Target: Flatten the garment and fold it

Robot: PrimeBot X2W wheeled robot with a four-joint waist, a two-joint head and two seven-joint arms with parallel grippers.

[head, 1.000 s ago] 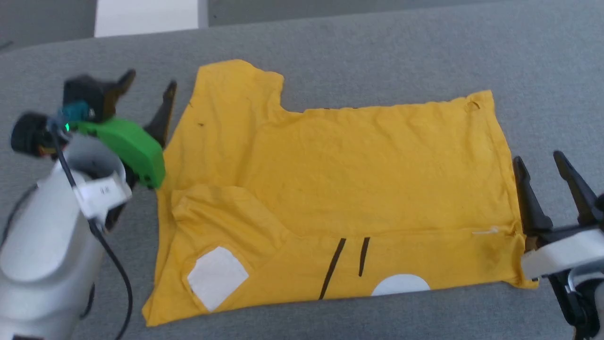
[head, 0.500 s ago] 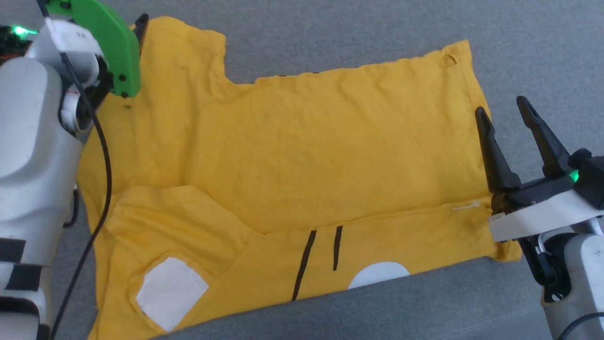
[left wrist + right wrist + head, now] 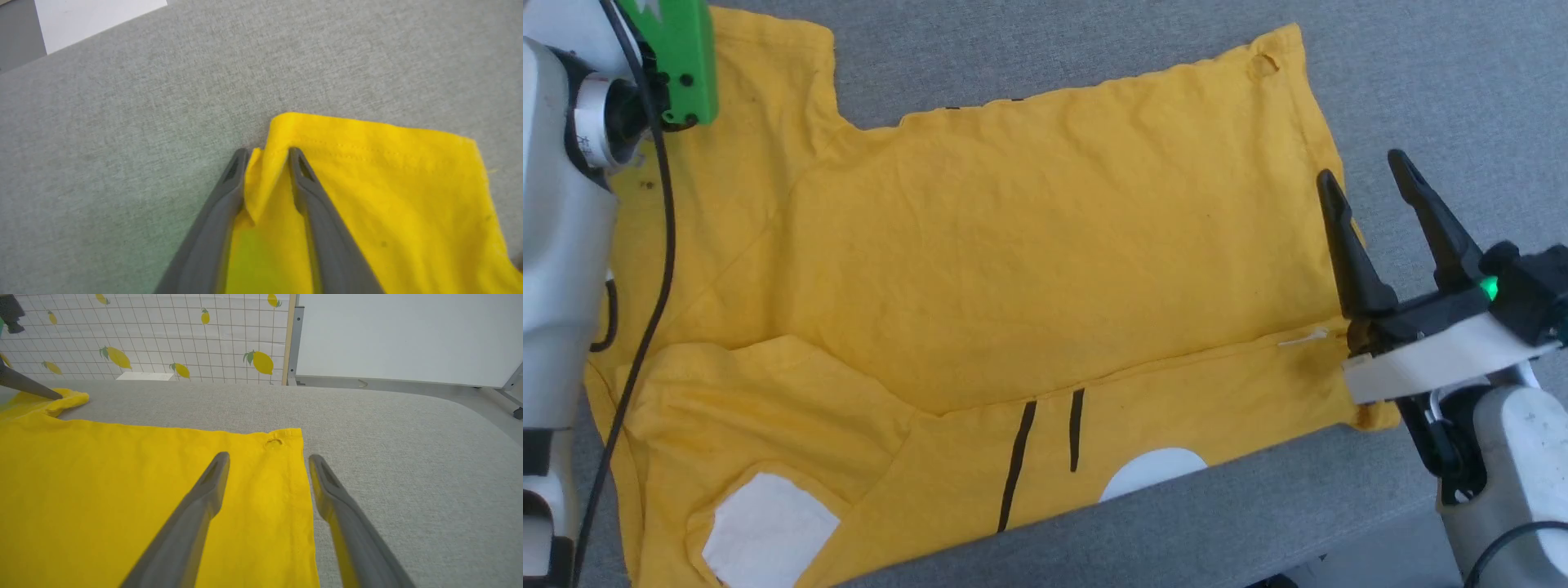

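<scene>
At sleeve corner, left pincer (image 3: 267,151) part-open astride garment (image 3: 367,196) fold; right pincer (image 3: 268,456) wide apart straddling hem.

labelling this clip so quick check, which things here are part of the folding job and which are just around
In the job: garment; left gripper at a sleeve fold; right gripper, open at the hem; grey table it lies on.
Just around: lemon-print wall panel; white board.

No words, numbers or brand marks can be read anywhere. The garment (image 3: 1054,269) bears black strokes and white patches, not letters. The gridded wall panel (image 3: 143,335) bears lemon drawings.
</scene>
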